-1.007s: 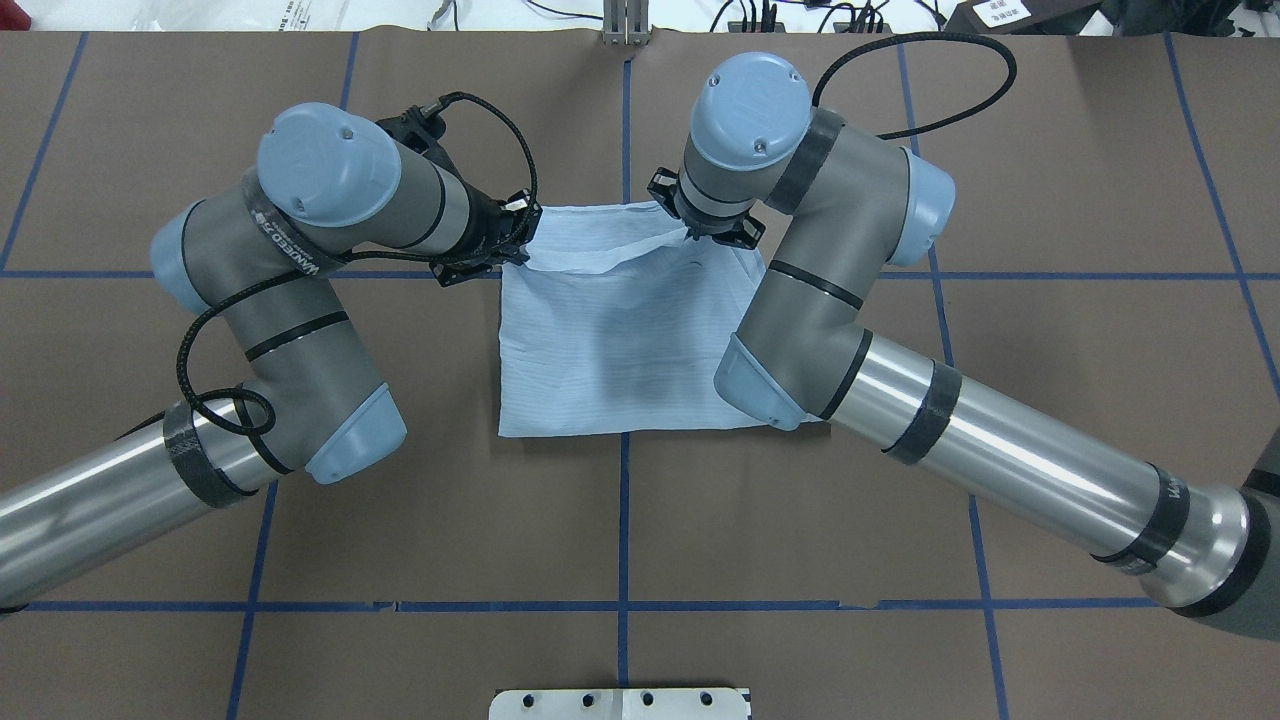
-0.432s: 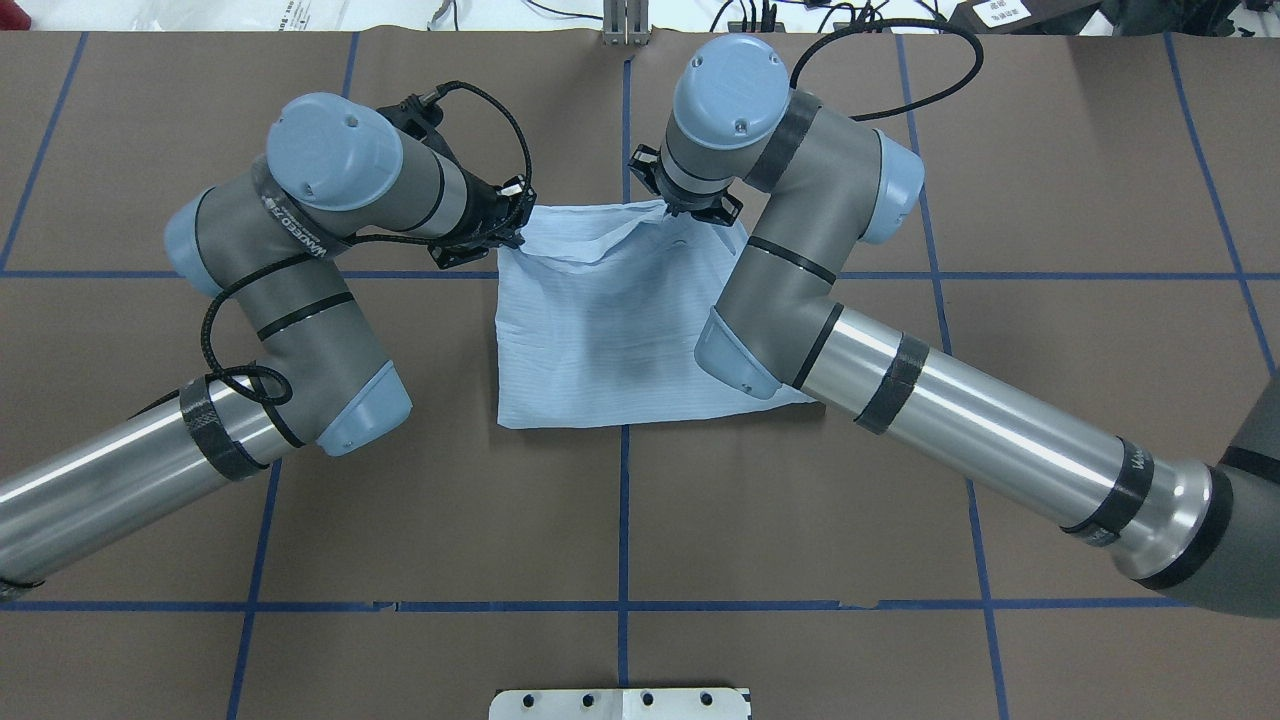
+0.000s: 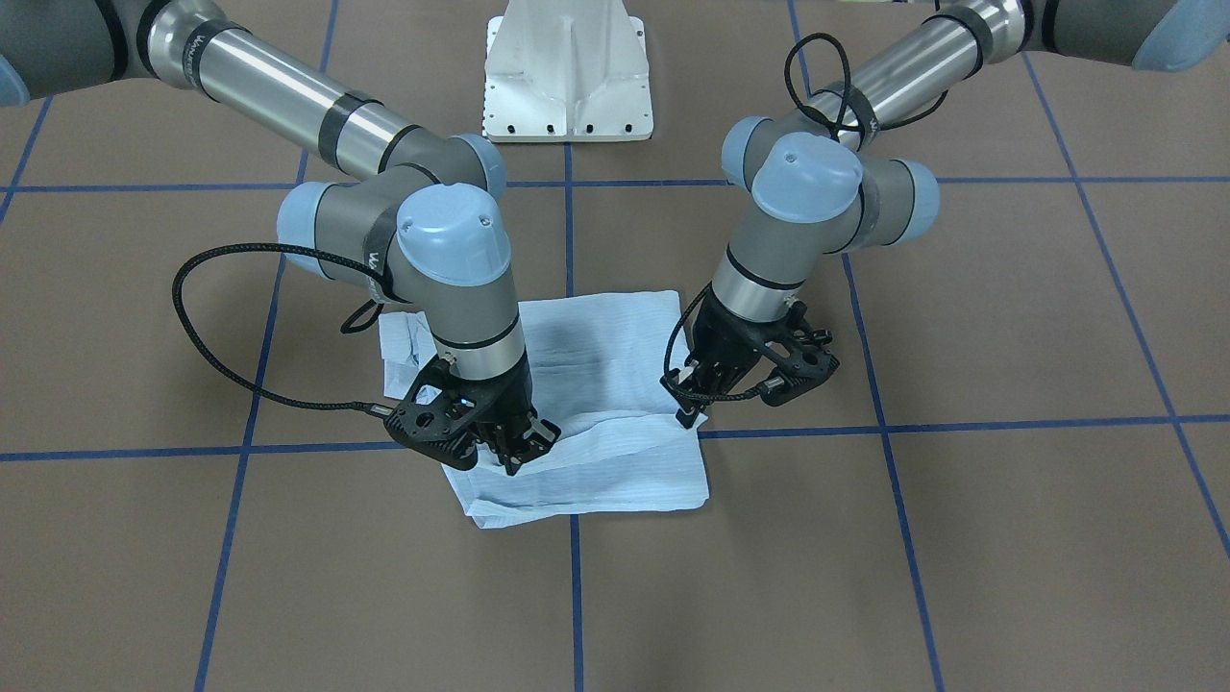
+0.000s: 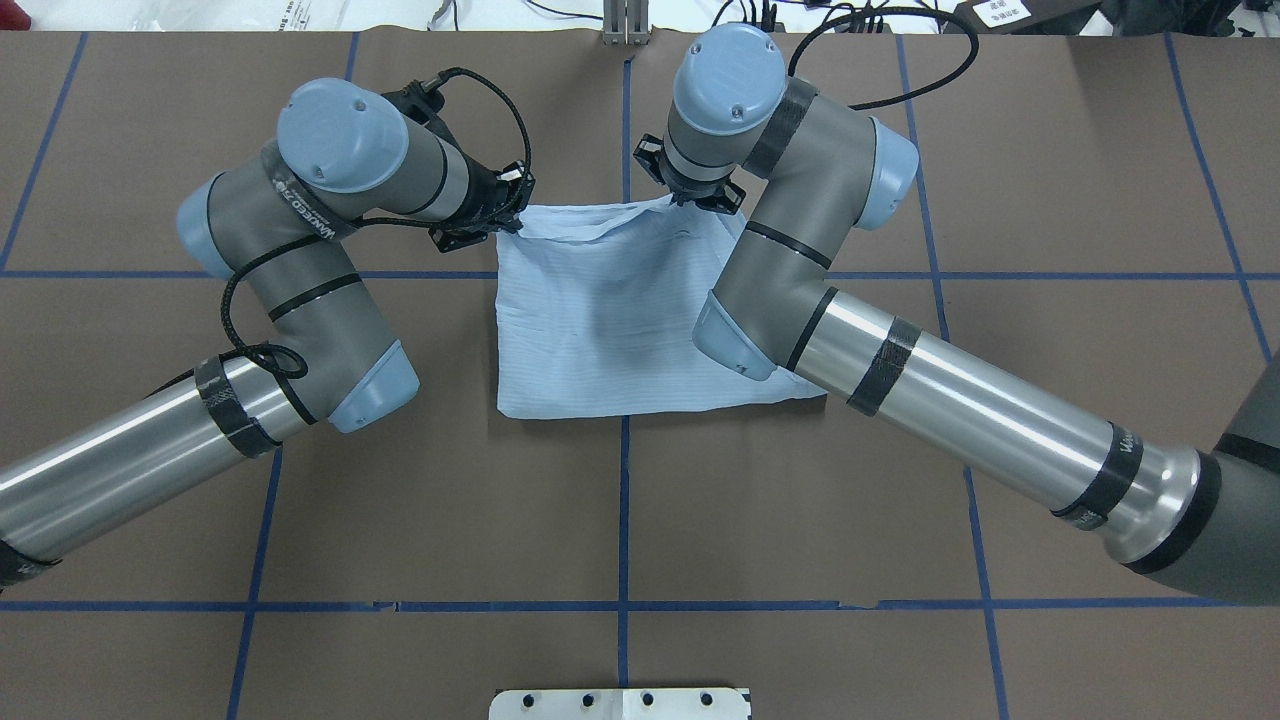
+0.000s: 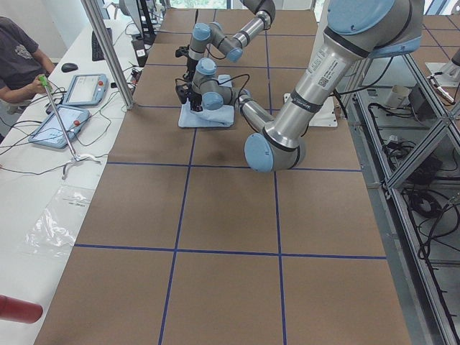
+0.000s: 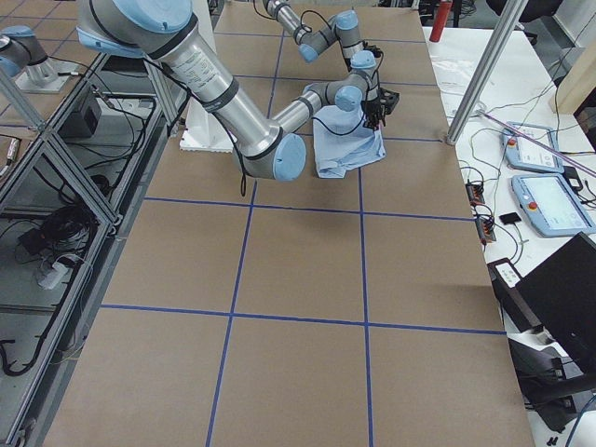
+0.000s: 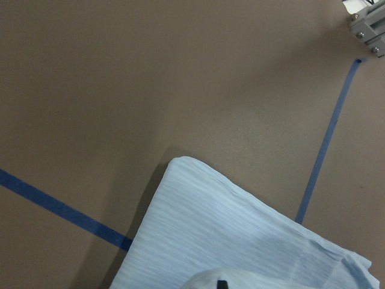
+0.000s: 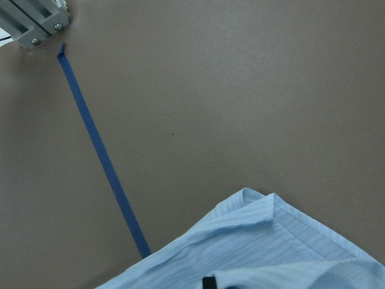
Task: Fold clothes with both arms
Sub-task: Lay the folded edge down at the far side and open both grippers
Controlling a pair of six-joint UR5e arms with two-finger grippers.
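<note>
The shirt (image 4: 620, 330) is light blue with faint fine stripes. The table (image 4: 900, 540) is matt brown, divided into squares by blue tape lines (image 4: 623, 520). The left arm (image 4: 330, 330) and right arm (image 4: 960, 400) are grey and silver with light-blue joint caps, black bands and black cables; the left gripper (image 3: 688, 413) and right gripper (image 3: 511, 454) are black, and the pedestal (image 3: 567, 72) is white.

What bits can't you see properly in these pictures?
Overhead view: wrists hide the fingertips of the black two-finger left hand and right hand; the grey-and-silver right arm covers one side of the thin light-blue shirt.
Wrist views: fingers cut off by the bottom edge.
Side views: both hands too small.
</note>
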